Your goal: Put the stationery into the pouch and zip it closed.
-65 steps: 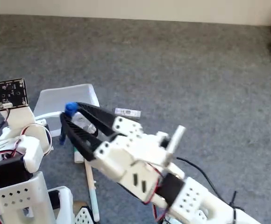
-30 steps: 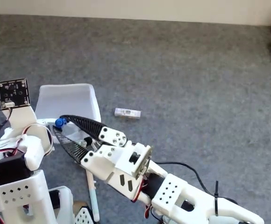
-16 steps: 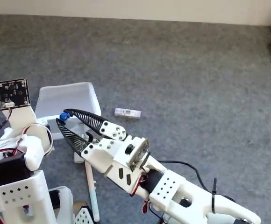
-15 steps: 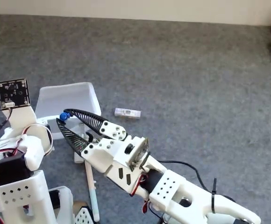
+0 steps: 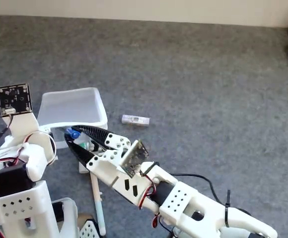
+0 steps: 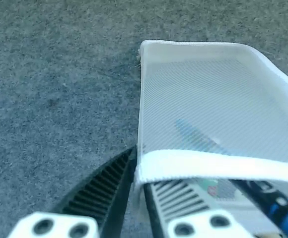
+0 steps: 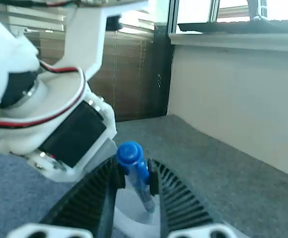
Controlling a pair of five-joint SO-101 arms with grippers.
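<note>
The white mesh pouch (image 5: 72, 105) lies open in front of the left arm. My left gripper (image 6: 138, 163) is shut on the pouch's near rim (image 6: 208, 163) and holds it up. My right gripper (image 5: 74, 138) is shut on a blue pen (image 5: 73, 133) right at the pouch's mouth, beside the left arm. In the right wrist view the blue pen (image 7: 130, 153) stands clamped between the black fingers (image 7: 102, 191). The pen's blue end (image 6: 285, 213) pokes in at the pouch's opening. A blue shape shows through the mesh (image 6: 193, 136).
A small white stick-shaped item (image 5: 135, 119) lies on the grey carpet to the right of the pouch. A white and teal pen (image 5: 97, 198) lies near the arms' bases. The left arm's body (image 7: 49, 114) is close to the left of the right gripper.
My right gripper has come down from above the pouch to its mouth with the blue pen, and its wrist has rolled. The left arm has kept still, holding the pouch.
</note>
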